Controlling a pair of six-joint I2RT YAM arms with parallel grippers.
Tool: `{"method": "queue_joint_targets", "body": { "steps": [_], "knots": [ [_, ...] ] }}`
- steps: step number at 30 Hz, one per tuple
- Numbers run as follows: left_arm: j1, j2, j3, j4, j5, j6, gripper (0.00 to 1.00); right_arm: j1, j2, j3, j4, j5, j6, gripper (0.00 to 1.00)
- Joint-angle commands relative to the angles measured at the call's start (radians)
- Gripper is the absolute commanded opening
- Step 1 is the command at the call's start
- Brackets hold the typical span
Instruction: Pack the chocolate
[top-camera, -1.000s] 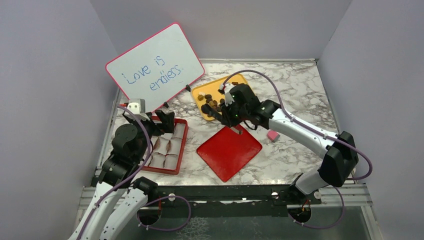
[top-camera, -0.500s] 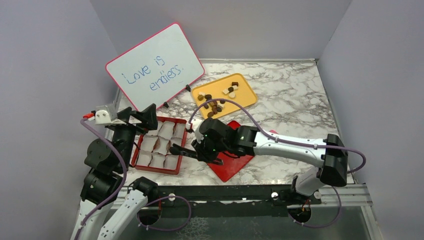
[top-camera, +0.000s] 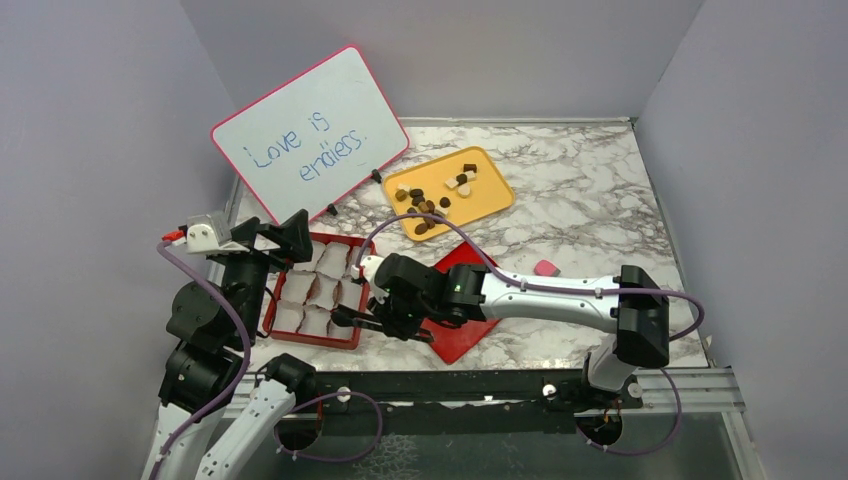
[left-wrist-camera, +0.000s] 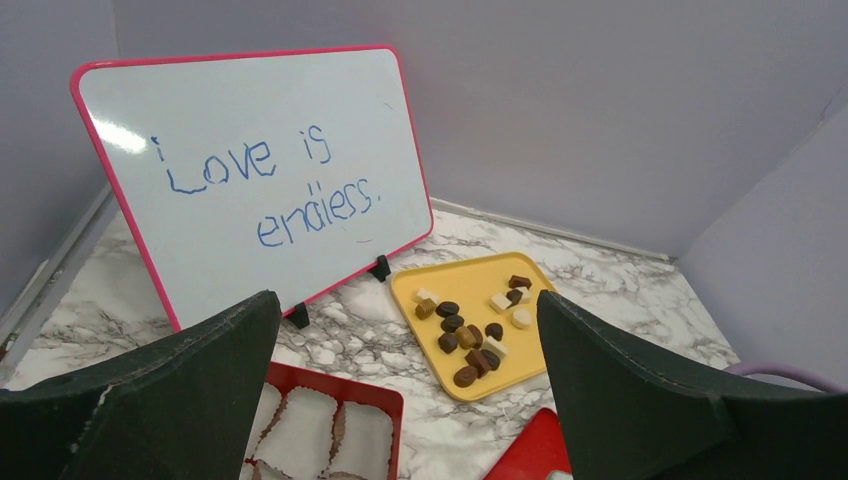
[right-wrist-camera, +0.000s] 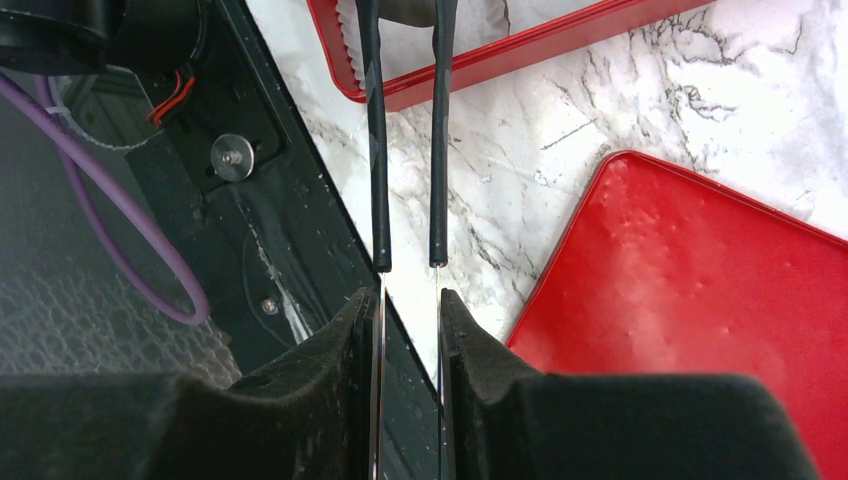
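The chocolate (top-camera: 432, 206), several dark brown, tan and cream pieces, lies on a yellow tray (top-camera: 492, 198); it also shows in the left wrist view (left-wrist-camera: 470, 332). My right gripper (top-camera: 385, 318) is shut on thin metal tongs (right-wrist-camera: 437, 150) with black tips. The tongs reach over the near right corner of the red box (top-camera: 300, 340) of white paper cups (top-camera: 318, 292). Something dark sits between the tips at the frame's top edge; I cannot tell what. My left gripper (top-camera: 272, 235) is open and empty, raised at the box's far left, facing the tray.
A whiteboard (top-camera: 310, 130) reading "Love is endless" leans at the back left. The red lid (top-camera: 468, 330) lies flat under my right arm. A small pink cube (top-camera: 545, 267) sits right of the lid. The black frame rail (right-wrist-camera: 300, 260) runs along the near edge.
My right gripper swung with the tongs from the yellow tray down to the near right corner of the red box. My left gripper lifted off the box toward the left.
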Motion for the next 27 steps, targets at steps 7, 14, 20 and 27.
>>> {"method": "queue_joint_targets", "body": {
  "steps": [7, 14, 20, 27],
  "knots": [
    [-0.003, -0.017, 0.014, -0.010, -0.021, 0.003, 0.99, 0.020, -0.007, 0.033, -0.016, 0.073, -0.004, 0.33],
    [-0.003, -0.014, 0.008, -0.010, -0.019, 0.000, 0.99, 0.022, -0.017, 0.038, -0.023, 0.081, -0.004, 0.36],
    [-0.003, -0.004, 0.014, -0.008, -0.013, 0.002, 0.99, 0.022, -0.025, 0.045, -0.032, 0.083, 0.005, 0.37],
    [-0.003, -0.005, 0.016, -0.010, -0.013, 0.010, 0.99, 0.023, -0.027, 0.048, -0.038, 0.078, 0.009, 0.38]
  ]
}}
